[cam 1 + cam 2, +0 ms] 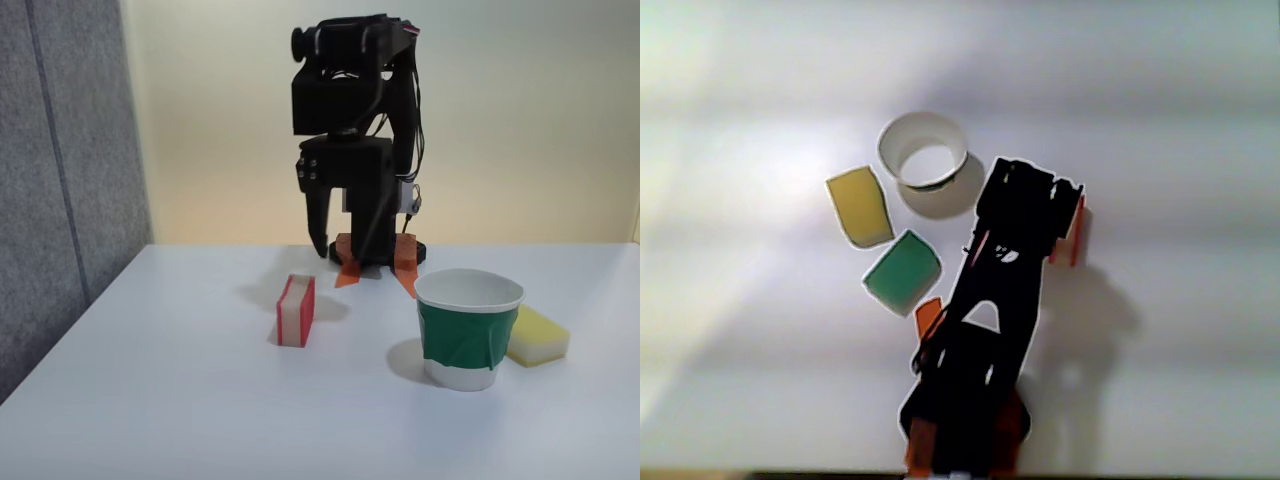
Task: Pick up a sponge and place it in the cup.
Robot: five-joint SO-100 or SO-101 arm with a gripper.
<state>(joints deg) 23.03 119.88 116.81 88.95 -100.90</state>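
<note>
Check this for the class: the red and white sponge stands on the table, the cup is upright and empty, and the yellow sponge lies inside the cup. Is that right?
One part is wrong. The yellow sponge is not inside the cup; in the fixed view it lies on the table beside and behind the cup. The red and white sponge does stand on the table, and the cup is upright and empty.
</note>
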